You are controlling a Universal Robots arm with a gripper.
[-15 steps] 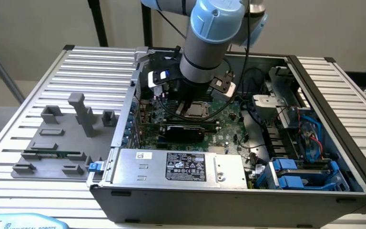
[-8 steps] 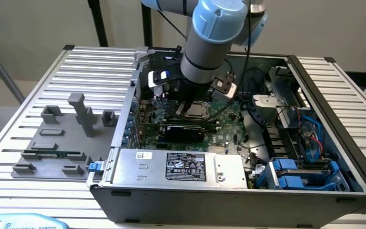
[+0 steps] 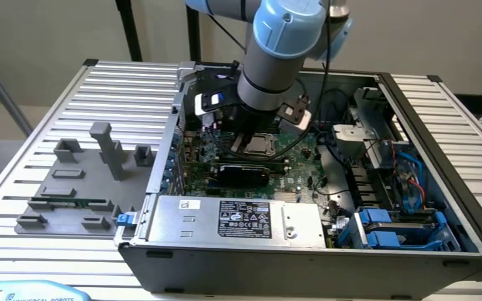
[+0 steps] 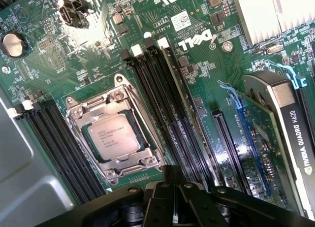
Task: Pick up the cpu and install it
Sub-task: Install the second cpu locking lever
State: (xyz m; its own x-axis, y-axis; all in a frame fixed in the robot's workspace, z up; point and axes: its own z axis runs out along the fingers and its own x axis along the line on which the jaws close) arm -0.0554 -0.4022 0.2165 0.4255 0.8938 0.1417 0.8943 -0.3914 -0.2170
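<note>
An open grey computer case (image 3: 308, 251) lay on a slatted metal table (image 3: 98, 94).
The silvery square cpu (image 4: 114, 137) sat in its socket; the black gripper (image 4: 174, 207) hovered above, fingers together and empty.

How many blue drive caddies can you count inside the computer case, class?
2: both blue drive caddies sit at the case's front corner on the exterior view's right, one just behind the other. More may be hidden beneath.

Ribbed metal table (image 3: 123, 88) carried an open computer case (image 3: 308, 263) toward the exterior view's right. Grey plastic fixture blocks (image 3: 107, 147) stood on the slats at the exterior view's left (several upright, several low). A green memory stick (image 3: 69, 203) lay flat among them.
</note>
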